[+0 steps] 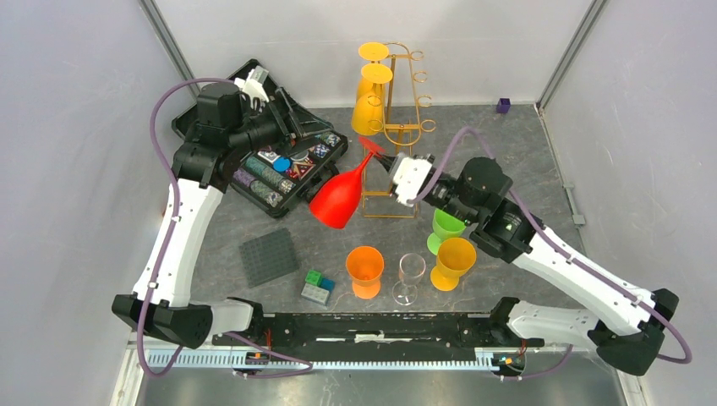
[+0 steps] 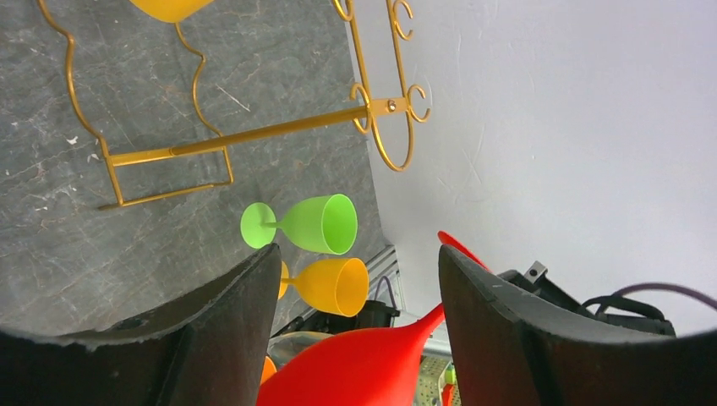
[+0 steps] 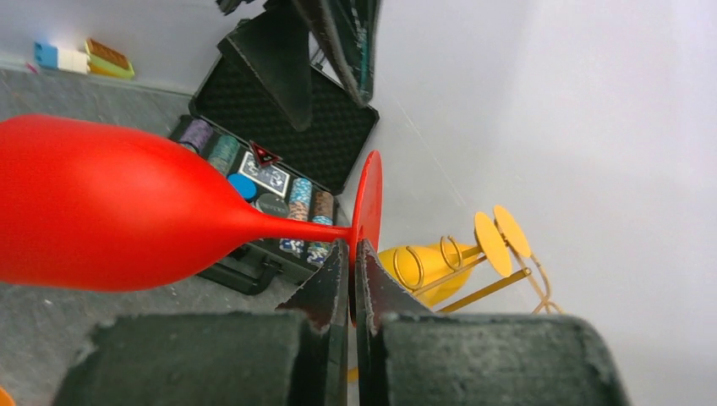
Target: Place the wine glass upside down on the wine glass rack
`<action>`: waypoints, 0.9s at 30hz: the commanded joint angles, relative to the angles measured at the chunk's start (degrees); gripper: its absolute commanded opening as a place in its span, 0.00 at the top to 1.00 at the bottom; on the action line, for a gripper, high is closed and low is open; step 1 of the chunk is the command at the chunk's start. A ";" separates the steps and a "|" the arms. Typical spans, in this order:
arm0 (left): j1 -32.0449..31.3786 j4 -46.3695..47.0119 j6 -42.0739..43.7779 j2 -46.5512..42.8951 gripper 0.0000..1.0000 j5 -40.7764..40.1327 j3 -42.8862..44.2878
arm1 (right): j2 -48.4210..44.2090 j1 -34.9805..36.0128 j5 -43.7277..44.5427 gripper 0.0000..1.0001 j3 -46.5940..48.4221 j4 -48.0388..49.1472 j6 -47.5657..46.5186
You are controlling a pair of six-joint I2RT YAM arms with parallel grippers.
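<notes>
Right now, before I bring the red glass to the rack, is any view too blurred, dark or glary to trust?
Top external: evenly lit, sharp, soft shadows only; the clear glass is faint. Left wrist: wine glass rack crisp, wall washed pale. Right wrist: red wine glass readable, its own jaws dark and soft.

No readable text, card (image 3: 269, 179) print — too blurred

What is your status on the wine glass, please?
Left gripper open, empty. Right gripper shut on red wine glass foot, glass tilted high in front of the rack. Two yellow glasses hang on one side; other loops free.
</notes>
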 commanded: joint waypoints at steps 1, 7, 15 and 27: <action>0.29 -0.01 0.21 0.46 0.27 3.51 0.46 | -1.08 6.18 11.75 1.00 -0.49 0.64 -14.47; 0.29 -0.01 -0.66 0.70 0.28 6.39 -0.21 | -1.75 13.76 20.38 1.00 -4.49 3.07 -24.90; 0.12 0.39 -2.82 0.88 0.32 11.34 -2.80 | -2.90 20.81 31.15 1.00 -10.51 9.65 -36.66; -4.64 13.45 -9.87 0.49 0.40 19.80 -8.78 | -3.86 25.79 38.06 1.00 -16.29 17.96 -45.97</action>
